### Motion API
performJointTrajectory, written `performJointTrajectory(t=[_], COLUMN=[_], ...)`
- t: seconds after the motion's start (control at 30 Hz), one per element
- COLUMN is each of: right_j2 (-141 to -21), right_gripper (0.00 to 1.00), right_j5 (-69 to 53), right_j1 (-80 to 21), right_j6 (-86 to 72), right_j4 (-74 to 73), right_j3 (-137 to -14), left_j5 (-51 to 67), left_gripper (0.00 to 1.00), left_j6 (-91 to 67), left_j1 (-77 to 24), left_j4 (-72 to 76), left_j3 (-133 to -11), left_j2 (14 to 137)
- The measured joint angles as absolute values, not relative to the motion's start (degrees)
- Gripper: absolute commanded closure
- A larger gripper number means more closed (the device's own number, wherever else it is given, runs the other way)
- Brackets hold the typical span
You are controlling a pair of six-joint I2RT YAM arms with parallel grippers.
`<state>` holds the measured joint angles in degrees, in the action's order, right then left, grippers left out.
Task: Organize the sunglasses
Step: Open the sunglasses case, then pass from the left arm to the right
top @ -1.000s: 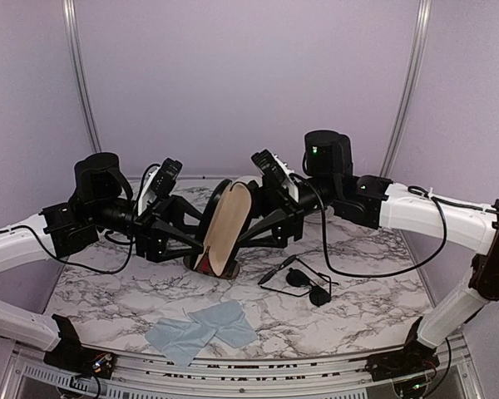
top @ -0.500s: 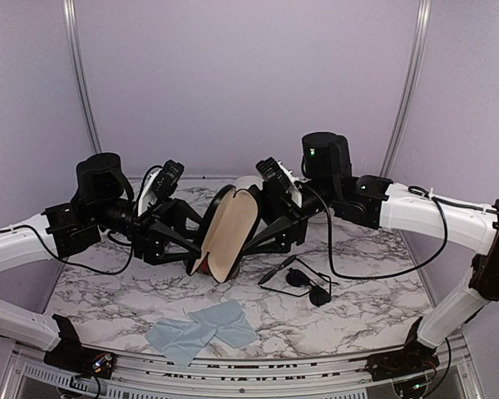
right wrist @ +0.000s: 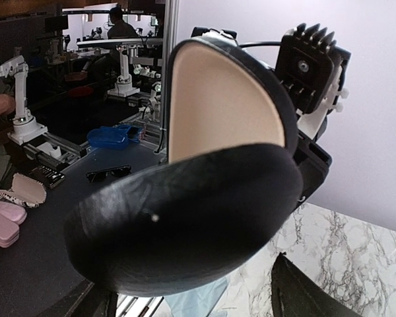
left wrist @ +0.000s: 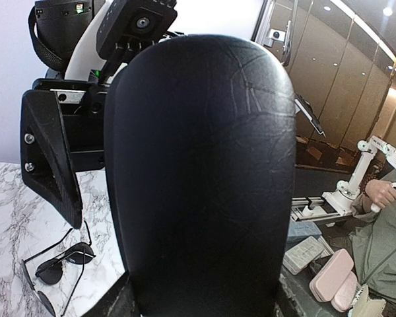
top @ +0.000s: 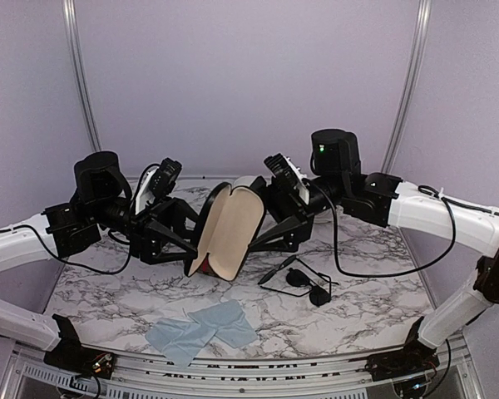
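A black case (top: pixel 229 233) with a tan lining is held up in the air above mid-table, its two halves spread apart. My left gripper (top: pixel 191 241) is shut on the left half, whose black back (left wrist: pixel 204 165) fills the left wrist view between the fingers of the gripper (left wrist: pixel 201 294). My right gripper (top: pixel 264 237) stands open around the other half (right wrist: pixel 191 224); marble shows between that half and the right fingertip (right wrist: pixel 284 264). The tan lining (right wrist: pixel 218 99) faces the right wrist camera. The sunglasses (top: pixel 303 278), thin black wire with dark lenses, lie unfolded on the marble right of the case, also low left in the left wrist view (left wrist: pixel 56 267).
A light blue cloth (top: pixel 201 330) lies crumpled near the front edge of the marble table (top: pixel 374 283). Both arms reach inward and meet over the table's centre. The right arm's cable (top: pixel 382 270) droops close to the sunglasses.
The case has swung wider open, with more tan lining showing. My right gripper has barely moved and its jaws have widened. The left gripper holds as before.
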<state>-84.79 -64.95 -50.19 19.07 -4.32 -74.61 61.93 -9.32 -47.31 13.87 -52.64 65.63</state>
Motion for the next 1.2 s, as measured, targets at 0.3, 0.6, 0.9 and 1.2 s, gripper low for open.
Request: performJointTrajectory(t=[0.3, 0.6, 0.9, 1.2], right_j2=[-81.9, -69.9, -62.5, -62.5], right_gripper=[0.02, 0.00, 0.05, 0.07], right_j5=[-57.7, -48.2, -29.7, -23.9], right_j1=[-48.9, -41.8, -41.8, -41.8], right_j6=[18.9, 9.7, -2.9, -7.2], right_j4=[-4.1, 6.9, 14.1, 9.6], right_j3=[-71.5, -55.7, -47.1, -45.6], left_j5=[58.8, 53.4, 44.4, 42.3], left_gripper=[0.66, 0.65, 0.68, 0.68], left_j6=[-10.1, -11.9, -12.3, -11.1], left_j1=[-46.2, -41.3, -41.3, -41.3], left_j4=[13.9, 13.5, 7.7, -6.0], left_j3=[-52.6, -53.6, -58.5, -60.2], left_j2=[65.7, 67.6, 70.5, 75.1])
